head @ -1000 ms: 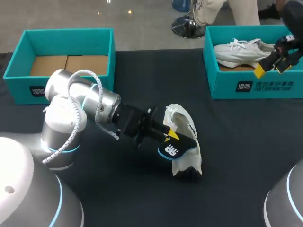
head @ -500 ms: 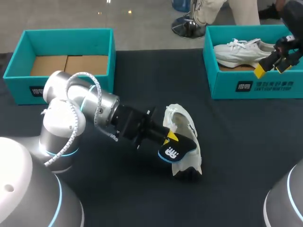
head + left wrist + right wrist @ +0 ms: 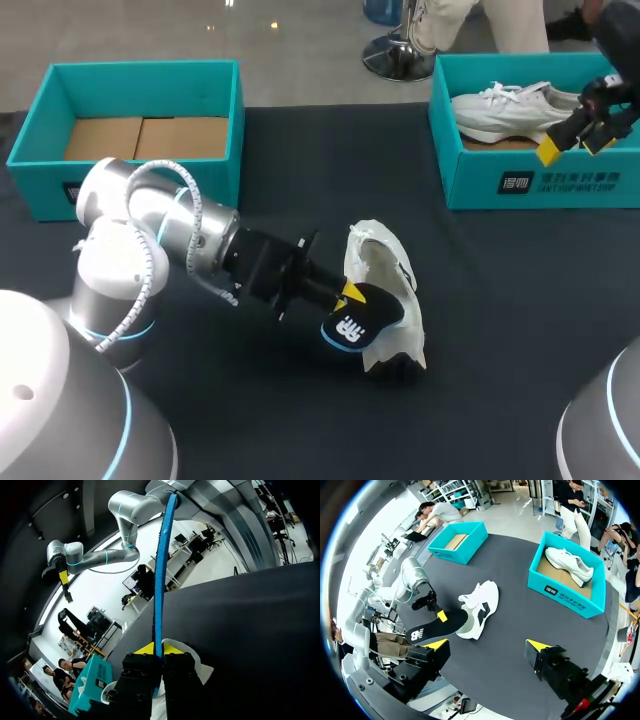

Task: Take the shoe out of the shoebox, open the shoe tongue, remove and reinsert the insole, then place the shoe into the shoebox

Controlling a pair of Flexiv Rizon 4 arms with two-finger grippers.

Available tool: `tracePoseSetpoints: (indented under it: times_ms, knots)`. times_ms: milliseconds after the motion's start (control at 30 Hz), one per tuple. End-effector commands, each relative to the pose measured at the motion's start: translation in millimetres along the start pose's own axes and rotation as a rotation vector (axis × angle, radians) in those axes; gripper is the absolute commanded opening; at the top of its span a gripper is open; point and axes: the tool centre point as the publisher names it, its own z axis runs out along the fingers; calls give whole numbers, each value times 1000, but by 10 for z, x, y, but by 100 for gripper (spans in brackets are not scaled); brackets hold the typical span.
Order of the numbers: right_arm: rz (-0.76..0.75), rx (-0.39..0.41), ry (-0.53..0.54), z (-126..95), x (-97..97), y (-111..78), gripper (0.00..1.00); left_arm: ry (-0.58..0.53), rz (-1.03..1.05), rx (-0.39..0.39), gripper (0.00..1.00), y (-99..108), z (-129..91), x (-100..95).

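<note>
L pincer (image 3: 158, 649) is clamped on the insole (image 3: 360, 320) at one end, both yellow tips pressing its flat faces. The insole's other end reaches to the shoe's opening; can't tell if it is tucked inside or still free. Insole: thin, black on top w/ a white mark, blue along the edge, and it holds straight rather than drooping.

The shoe (image 3: 385, 255) lies on the tabletop (image 3: 500, 330), touching the insole, about mid-table. It is white, low-cut and soft-looking, w/ the upper splayed wide and pale lining showing.

Progress, judged: shoe is out of a box and the tongue looks opened; insole reinsertion is under way, approx. halfway through the task. Left to do: slide the insole back in, then box the shoe.

R pincer (image 3: 573, 143) is well apart from the shoe, fingers spread and holding nothing. It hangs over the R box (image 3: 540, 185), beyond the shoe on the robot's right. A 2nd shoe (image 3: 510, 110), also white, lies in that box. L box (image 3: 140, 66), beyond the shoe on the other side, shows only its cardboard floor.
</note>
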Motion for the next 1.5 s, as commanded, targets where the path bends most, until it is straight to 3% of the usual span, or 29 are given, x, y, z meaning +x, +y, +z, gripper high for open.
tracePoseSetpoints:
  times_ms: [33, 633, 1033, 1500]
  knots:
    - [2, 5, 1, 1, -5, 24, 100, 1, 7, 4, 0, -5, 39, -27]
    - [2, 5, 1, 1, -5, 24, 100, 27, 80, 5, 0, 119, 270, -8]
    - [2, 5, 1, 1, -5, 24, 100, 24, 139, -29, 0, 303, 299, 54]
    - [2, 5, 1, 1, -5, 24, 100, 16, 141, -48, 0, 326, 254, 28]
